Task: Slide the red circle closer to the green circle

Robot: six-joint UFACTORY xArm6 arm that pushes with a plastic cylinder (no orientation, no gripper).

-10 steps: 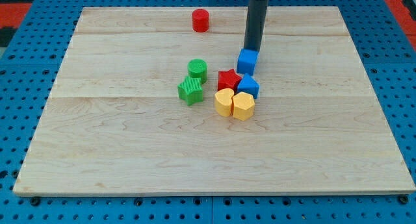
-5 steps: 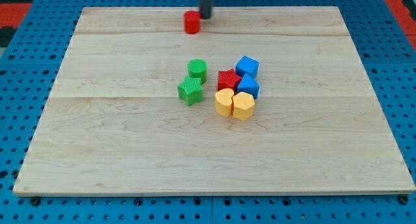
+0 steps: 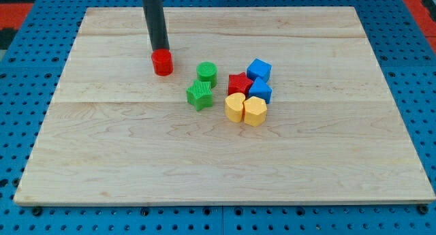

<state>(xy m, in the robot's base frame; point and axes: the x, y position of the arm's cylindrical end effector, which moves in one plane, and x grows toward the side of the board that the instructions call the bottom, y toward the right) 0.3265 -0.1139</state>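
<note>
My tip (image 3: 161, 50) had no jaws to open or close; it sat touching the red circle (image 3: 162, 62) on its top side. The red circle lay near the green circle (image 3: 207, 73), to its left and slightly above. Judged light, rigid, smooth: liable to slide under a push. Best contact looked like its upper-left flank, pressing through centre.
</note>
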